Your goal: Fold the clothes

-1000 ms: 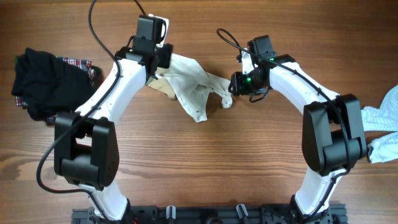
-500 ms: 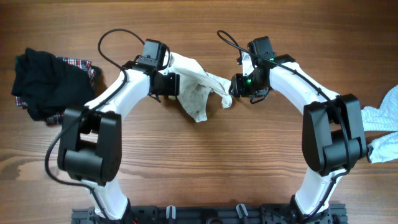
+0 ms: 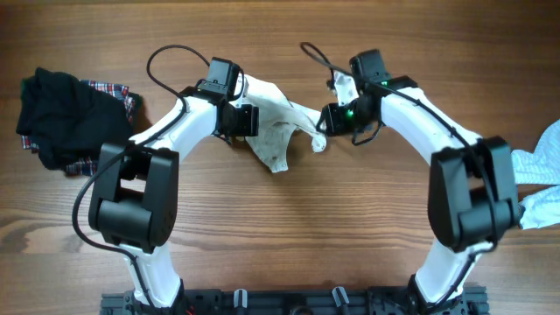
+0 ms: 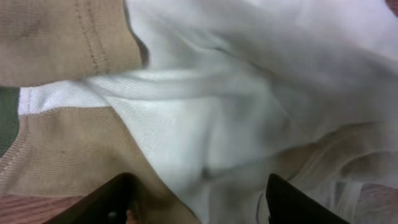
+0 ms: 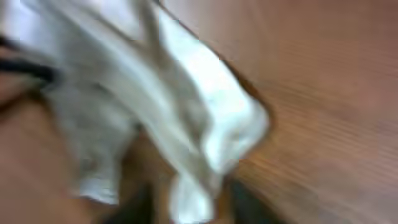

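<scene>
**Shirt bunched mid-tabletop, jaws at either end**

White T-shirt with khaki-tan sleeves (image 3: pixel 278 131) lies crumpled on the wooden tabletop (image 3: pixel 289 227), centre-rear. Left jaws stand wide apart, set down over its white-and-tan folds. Right jaws sit at the shirt's right tip with cloth between them; that wrist view is blurred, so I cannot tell if they grip. Black garment (image 3: pixel 61 118) lies over a red-plaid piece (image 3: pixel 109 89) far left. Pale-blue cloth (image 3: pixel 538 166) lies at the right edge.
</scene>
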